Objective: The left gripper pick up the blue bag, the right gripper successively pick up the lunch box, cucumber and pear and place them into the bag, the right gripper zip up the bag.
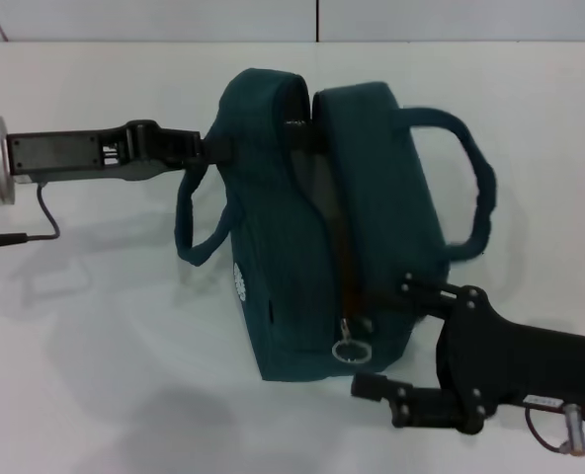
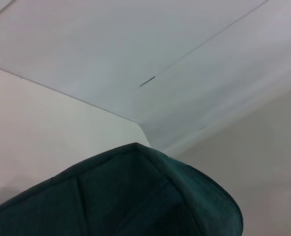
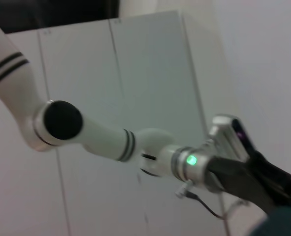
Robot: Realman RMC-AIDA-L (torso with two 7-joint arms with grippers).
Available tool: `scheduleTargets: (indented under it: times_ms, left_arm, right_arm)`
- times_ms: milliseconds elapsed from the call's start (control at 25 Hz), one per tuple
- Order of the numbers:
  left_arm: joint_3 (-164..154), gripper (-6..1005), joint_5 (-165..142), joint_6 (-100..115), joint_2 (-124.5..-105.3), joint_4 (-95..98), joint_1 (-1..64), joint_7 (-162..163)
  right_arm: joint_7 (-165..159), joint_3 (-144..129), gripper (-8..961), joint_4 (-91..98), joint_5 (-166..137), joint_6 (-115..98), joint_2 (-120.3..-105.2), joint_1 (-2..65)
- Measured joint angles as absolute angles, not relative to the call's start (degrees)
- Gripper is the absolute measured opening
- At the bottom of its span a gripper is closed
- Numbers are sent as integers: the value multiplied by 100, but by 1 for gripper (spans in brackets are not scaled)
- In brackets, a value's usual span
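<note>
Right gripper (image 1: pixel 396 341) fingers spread beside blue bag (image 1: pixel 302 237)

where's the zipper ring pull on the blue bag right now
In the head view, the ring pull hangs at the near end of the blue bag, just left of the right gripper.

White table (image 1: pixel 95 375) (matte) against pale panelled wall (image 3: pixel 150 73).
</note>
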State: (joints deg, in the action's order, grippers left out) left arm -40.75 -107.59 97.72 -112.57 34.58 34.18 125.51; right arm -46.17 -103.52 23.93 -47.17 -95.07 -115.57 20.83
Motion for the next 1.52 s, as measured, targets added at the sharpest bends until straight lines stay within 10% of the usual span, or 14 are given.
scheduleTargets:
  times_ms: [1520]
  left_arm:
    - [-4069,74,-10891,9475,-11211,3454,3489,12516]
  right_arm:
    - [-5106,-10046,792,1959,-5238,-9070,-11592,2348]
